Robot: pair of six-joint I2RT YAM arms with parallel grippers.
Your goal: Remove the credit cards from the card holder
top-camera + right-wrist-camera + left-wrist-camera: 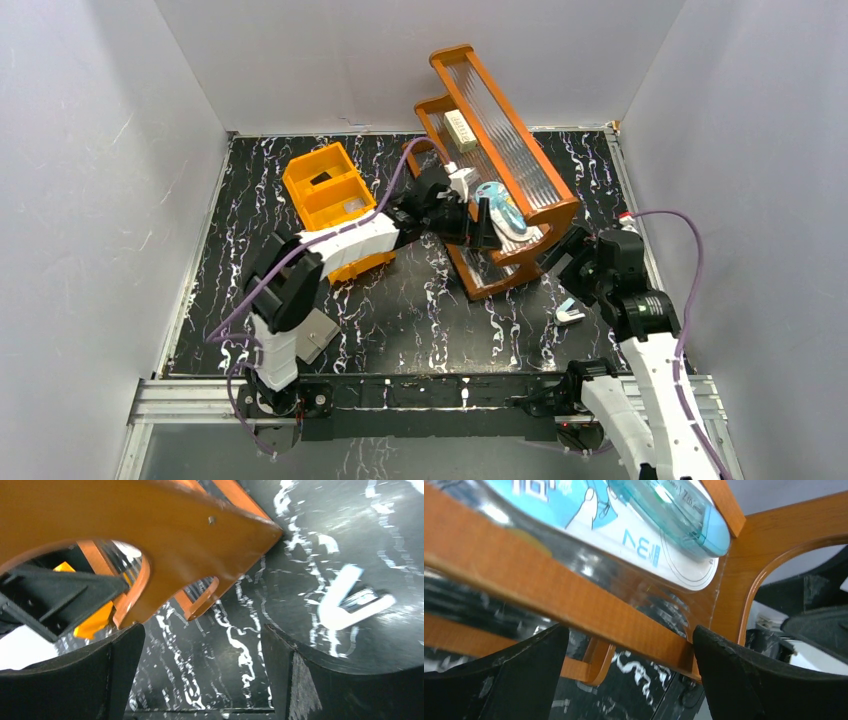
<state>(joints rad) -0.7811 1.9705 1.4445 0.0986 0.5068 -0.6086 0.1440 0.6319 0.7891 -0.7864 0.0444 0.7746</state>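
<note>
1. While both arms are stretched toward the wooden rack (560, 215), which stands askew on the black marbled surface (420, 310), neither claw holds anything.
2. The left claw (630, 630) is spread wide. Its fingers sit on either side of the rack's lower rail, just under a blue-and-white blister pack (644, 550) on the ribbed shelf.
3. The right claw (202, 627) is also spread wide, beside the rack's end panel and above the surface.
4. A small pale folded item, apparently a stapler, lies on the surface near the right claw. It is clear of the fingers, with its leaves parted in a V.
5. A flat black piece (322, 178) lies in the far compartment of the orange bin (303, 200); it is too small to identify.
6. A cream box (460, 130) rests on the rack's middle shelf.
</note>
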